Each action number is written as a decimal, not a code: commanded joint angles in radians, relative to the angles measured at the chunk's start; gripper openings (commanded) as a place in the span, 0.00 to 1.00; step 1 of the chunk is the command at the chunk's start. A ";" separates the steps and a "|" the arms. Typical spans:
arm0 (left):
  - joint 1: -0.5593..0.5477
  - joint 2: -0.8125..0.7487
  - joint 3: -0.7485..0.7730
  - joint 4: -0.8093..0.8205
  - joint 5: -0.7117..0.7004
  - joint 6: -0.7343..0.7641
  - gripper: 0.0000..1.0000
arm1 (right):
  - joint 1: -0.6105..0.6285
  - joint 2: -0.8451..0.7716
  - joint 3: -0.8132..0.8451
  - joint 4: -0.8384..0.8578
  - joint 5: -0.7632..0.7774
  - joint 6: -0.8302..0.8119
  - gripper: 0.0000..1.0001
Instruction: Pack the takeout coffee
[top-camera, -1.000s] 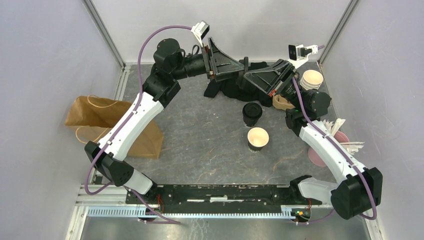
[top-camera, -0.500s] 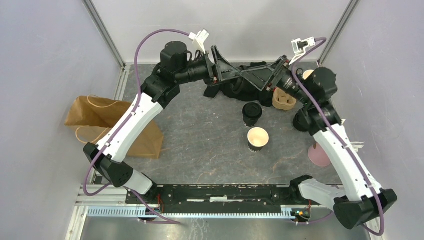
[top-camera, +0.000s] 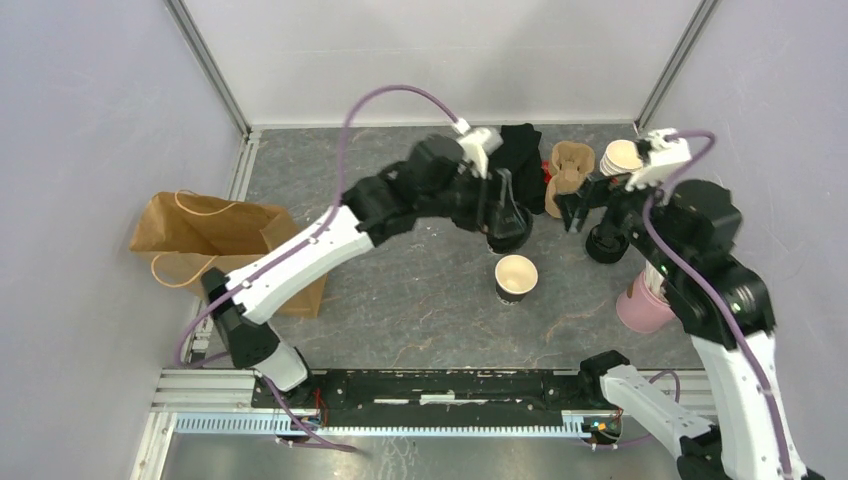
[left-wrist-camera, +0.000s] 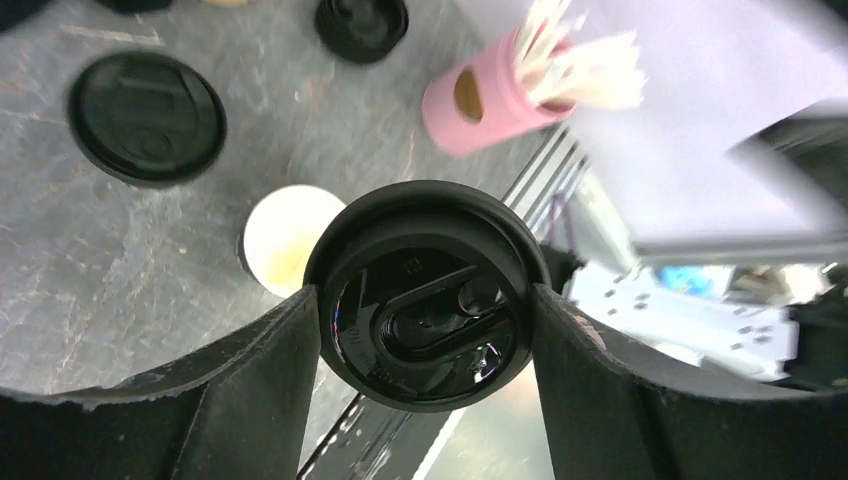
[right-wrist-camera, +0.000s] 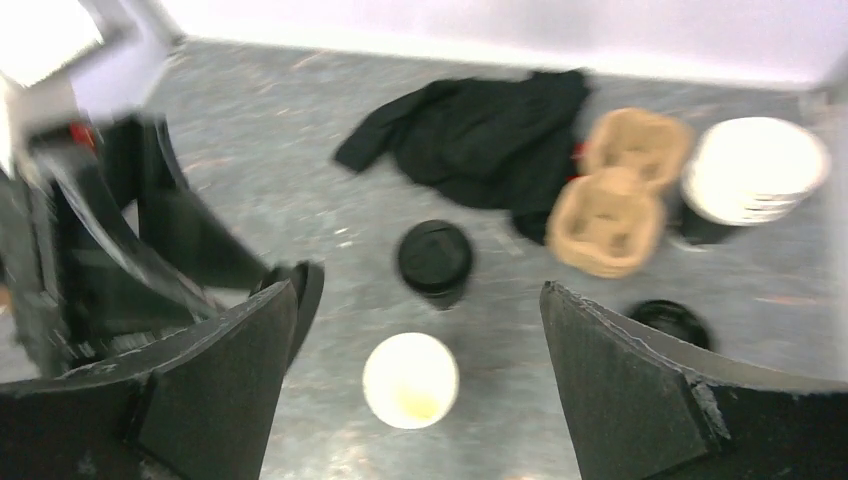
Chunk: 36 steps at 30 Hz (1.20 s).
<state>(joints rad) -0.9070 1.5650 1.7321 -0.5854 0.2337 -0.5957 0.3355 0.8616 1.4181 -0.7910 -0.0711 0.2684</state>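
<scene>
One takeout coffee (top-camera: 508, 234), a black cup with a black sip lid (right-wrist-camera: 435, 258), stands mid-table (left-wrist-camera: 147, 117). A loose black lid (left-wrist-camera: 425, 295) sits edge to edge between the fingers of my left gripper (left-wrist-camera: 425, 300). That gripper (top-camera: 503, 205) hovers high above the lidded cup, partly hiding it. A lidless black cup (top-camera: 516, 277) with a cream inside stands just in front (right-wrist-camera: 410, 380). To the right my right gripper (top-camera: 572, 205) hangs open and empty above the table (right-wrist-camera: 418, 290).
A brown paper bag (top-camera: 215, 245) lies at the left. At the back are a black cloth (top-camera: 520, 160), a cardboard cup carrier (top-camera: 565, 175) and a stack of lidless cups (top-camera: 622, 158). Loose lids (top-camera: 605, 245) and a pink holder (top-camera: 645, 305) stand at the right.
The two grippers met at the back of the table. The right gripper has opened and drawn back to the right. The left arm has swung forward with the lid to above the lidded cup.
</scene>
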 joint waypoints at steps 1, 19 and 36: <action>-0.099 0.098 0.050 -0.087 -0.150 0.156 0.64 | 0.001 -0.083 0.109 -0.095 0.368 -0.159 0.98; -0.243 0.513 0.343 -0.313 -0.391 0.331 0.61 | 0.003 -0.242 0.014 0.067 0.556 -0.119 0.98; -0.242 0.584 0.390 -0.350 -0.418 0.365 0.66 | 0.006 -0.244 -0.022 0.089 0.537 -0.096 0.98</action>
<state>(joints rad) -1.1515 2.1296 2.0697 -0.9268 -0.1818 -0.2947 0.3367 0.6224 1.3994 -0.7269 0.4500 0.1604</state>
